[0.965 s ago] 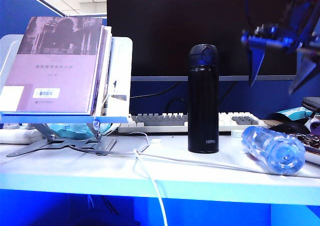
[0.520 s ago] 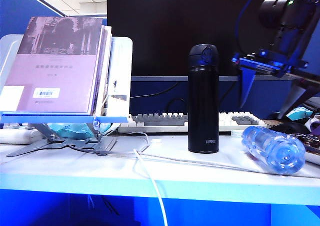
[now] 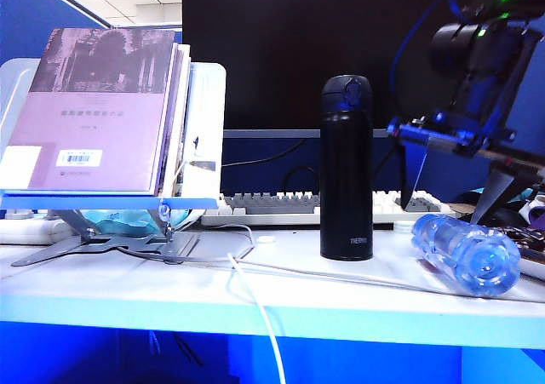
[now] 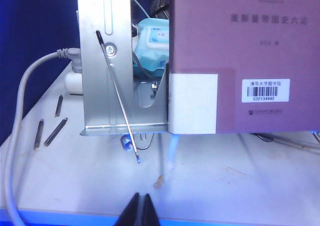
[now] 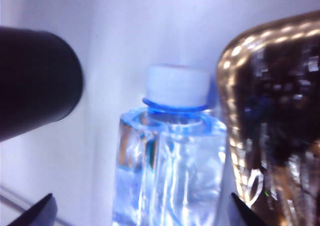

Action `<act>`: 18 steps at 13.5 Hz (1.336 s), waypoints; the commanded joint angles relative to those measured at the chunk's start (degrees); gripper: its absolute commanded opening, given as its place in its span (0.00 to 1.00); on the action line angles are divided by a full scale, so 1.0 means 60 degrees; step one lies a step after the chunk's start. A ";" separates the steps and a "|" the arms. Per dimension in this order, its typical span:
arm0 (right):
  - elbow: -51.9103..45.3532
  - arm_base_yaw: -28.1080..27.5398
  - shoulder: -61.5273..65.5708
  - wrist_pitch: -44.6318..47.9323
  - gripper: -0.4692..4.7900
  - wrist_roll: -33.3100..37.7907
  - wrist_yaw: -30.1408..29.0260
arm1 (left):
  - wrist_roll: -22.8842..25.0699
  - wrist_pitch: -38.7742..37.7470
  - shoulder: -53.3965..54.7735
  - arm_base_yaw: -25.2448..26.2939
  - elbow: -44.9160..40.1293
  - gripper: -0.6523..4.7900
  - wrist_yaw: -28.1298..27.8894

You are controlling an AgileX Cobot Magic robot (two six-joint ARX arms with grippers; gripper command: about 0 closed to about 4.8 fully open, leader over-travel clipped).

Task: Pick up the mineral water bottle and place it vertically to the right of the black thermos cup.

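Right gripper (image 3: 451,188): mine, jaws spread wide and empty, hanging directly above the mineral water bottle (image 3: 467,253), fingertips (image 5: 37,211) flanking its body in my wrist view.

Mineral water bottle: on its side on the white desk (image 3: 128,286), right of the black thermos cup (image 3: 346,167), well apart from it. Long axis runs from its base near the desk's front edge back to the white cap (image 5: 176,87). It lies straight below me, between my open fingers, not yet touched.

Black thermos cup: upright, mid-desk.

Left gripper (image 4: 140,212): fingers together, idle by the book stand (image 4: 120,60), far from the bottle. I judge my right arm the nearer one.
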 commanded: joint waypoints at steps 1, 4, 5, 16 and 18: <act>0.0295 0.0018 0.0321 0.0029 1.00 0.0076 0.0160 | 0.0040 -0.0117 -0.0029 0.0004 0.0004 0.11 0.0051; 0.1009 0.0018 0.0940 -0.0069 1.00 0.0233 0.0157 | 0.0040 -0.0117 -0.0029 0.0004 0.0004 0.11 0.0051; 0.1177 0.0018 0.1133 -0.0313 1.00 0.0226 0.0164 | 0.0040 -0.0117 -0.0029 0.0004 0.0004 0.11 0.0051; 0.1220 0.0004 0.1264 -0.1486 0.23 -0.0018 0.1909 | 0.0040 -0.0117 -0.0029 0.0004 0.0004 0.11 0.0055; 0.1228 0.0004 0.1151 -0.0637 0.22 -0.0007 0.1909 | 0.0040 -0.0117 -0.0029 0.0004 0.0004 0.11 0.0047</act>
